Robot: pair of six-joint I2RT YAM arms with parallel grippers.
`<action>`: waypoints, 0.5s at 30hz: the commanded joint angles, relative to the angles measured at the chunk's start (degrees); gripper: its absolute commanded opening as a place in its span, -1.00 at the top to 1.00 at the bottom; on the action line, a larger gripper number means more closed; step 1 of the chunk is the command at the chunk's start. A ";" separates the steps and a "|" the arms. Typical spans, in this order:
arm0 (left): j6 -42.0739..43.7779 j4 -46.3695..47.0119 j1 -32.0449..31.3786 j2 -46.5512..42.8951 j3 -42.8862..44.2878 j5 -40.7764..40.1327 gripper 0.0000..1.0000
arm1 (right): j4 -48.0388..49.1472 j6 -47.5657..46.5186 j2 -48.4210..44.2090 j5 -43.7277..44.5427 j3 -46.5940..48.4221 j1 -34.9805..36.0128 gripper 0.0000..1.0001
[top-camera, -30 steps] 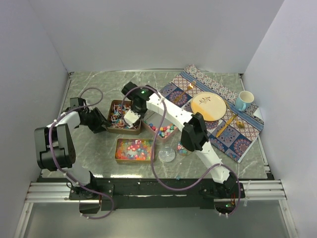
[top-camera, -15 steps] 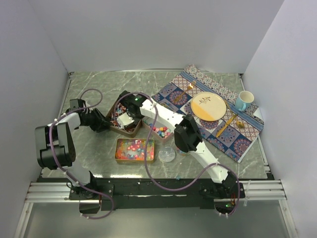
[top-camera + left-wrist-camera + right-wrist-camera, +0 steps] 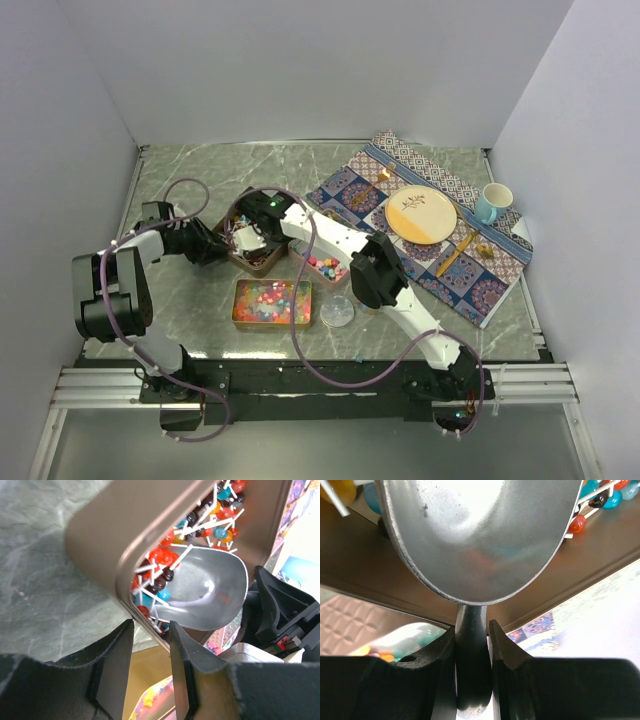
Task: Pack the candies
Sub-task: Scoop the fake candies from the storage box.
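Where the stick candies [image 3: 165, 565] are lying: they are piling in the tipped tin [image 3: 100, 535], left of centre in the top view.
Scoop [image 3: 212, 592]: its bowl is resting among them, showing mostly bare metal.
Right gripper [image 3: 472, 630]: it is clenching the handle of the scoop.
Left gripper [image 3: 150, 626]: its fingers are open at the tin's rim.
Doing it well: a low, slow push under the sticks is looking safest to me, so none are spilling over the rim.

No legible text, label, brand, number or sign appears in any view, whether on the candies [image 3: 270, 301], the tins [image 3: 235, 302], the plate [image 3: 432, 226], the cup [image 3: 492, 203] or the patterned cloth [image 3: 482, 286].
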 commanded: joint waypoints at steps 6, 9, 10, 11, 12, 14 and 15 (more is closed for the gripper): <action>5.68 -5.18 5.53 -3.18 12.03 7.79 0.04 | 3.52 7.23 -5.22 -8.56 -10.43 -0.26 1.00; 7.35 -2.57 8.52 -2.75 17.84 6.13 0.20 | 0.97 8.37 -3.73 -9.09 -7.36 -0.70 1.00; 7.53 0.23 8.88 -0.83 19.07 3.86 0.27 | 0.97 8.38 -3.64 -9.00 -7.26 -0.70 1.00; 7.19 2.00 9.23 0.67 21.25 3.23 0.36 | 1.58 8.20 -3.99 -8.74 -7.61 -0.70 1.00; 6.75 3.32 9.32 2.60 22.58 3.05 0.55 | 2.19 7.77 -4.25 -8.65 -8.57 -0.70 1.00; 4.99 5.96 8.97 9.71 26.87 2.17 0.71 | 2.64 7.06 -4.35 -6.90 -9.11 -0.61 1.00; 4.29 6.67 8.71 11.91 28.12 1.73 0.84 | 2.12 6.36 -3.99 -6.11 -8.06 -0.44 1.00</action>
